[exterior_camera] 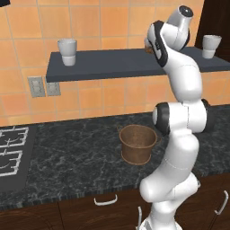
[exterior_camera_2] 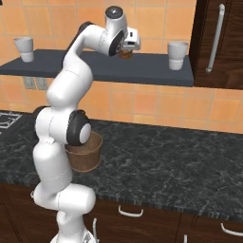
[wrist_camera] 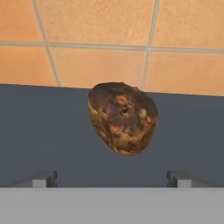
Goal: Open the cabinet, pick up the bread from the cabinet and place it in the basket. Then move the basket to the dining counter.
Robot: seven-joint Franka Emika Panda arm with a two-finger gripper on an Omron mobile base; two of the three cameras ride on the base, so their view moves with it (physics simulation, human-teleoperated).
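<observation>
The bread, a dark-brown rough lump, lies on a dark grey wall shelf against orange tiles. My gripper is open, its two fingertips spread wide on either side, short of the bread and not touching it. In the right base view the gripper hangs at shelf height right at the bread. The brown basket stands upright on the black speckled counter below the shelf; in the right base view my arm partly hides the basket.
White cups stand at both ends of the shelf: one left, one right. A dark cabinet door with a long handle is at the right. A stove sits at the left.
</observation>
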